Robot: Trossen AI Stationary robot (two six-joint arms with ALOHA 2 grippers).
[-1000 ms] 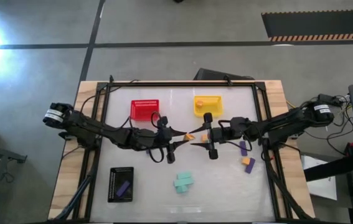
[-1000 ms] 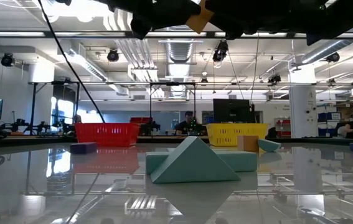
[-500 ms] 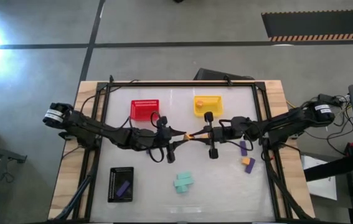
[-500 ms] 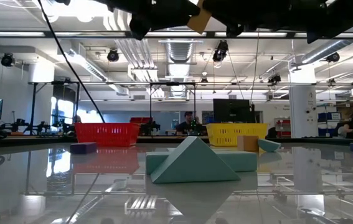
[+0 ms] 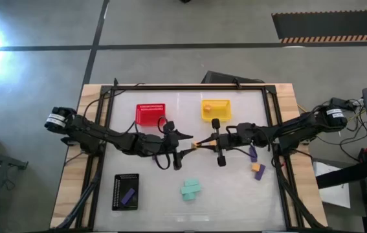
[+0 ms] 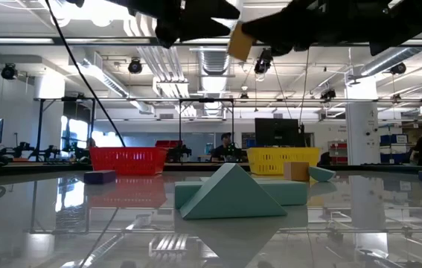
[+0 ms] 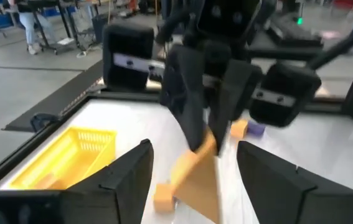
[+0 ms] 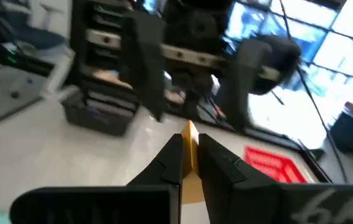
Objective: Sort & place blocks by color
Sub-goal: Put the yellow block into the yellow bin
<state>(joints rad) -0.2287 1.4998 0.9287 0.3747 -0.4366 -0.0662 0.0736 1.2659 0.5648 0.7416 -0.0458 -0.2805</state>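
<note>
Right jaws: clenched on orange block (image 5: 197, 144), mid-table, raised
Left jaws: released, spread beside it
Grippers: right gripper (image 5: 198, 144), left gripper (image 5: 187, 142)

Two baskets (image 5: 151, 114) sit near the table's (image 5: 235, 200) far edge, a third (image 5: 125, 191) by the near left corner, blocks (image 5: 191, 189) near-centre and right

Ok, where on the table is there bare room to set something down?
Bare table lies between the black basket and the teal blocks, and between the red basket and the yellow basket. The middle is crowded: the open left claw faces the right claw, shut on an orange block.
</note>
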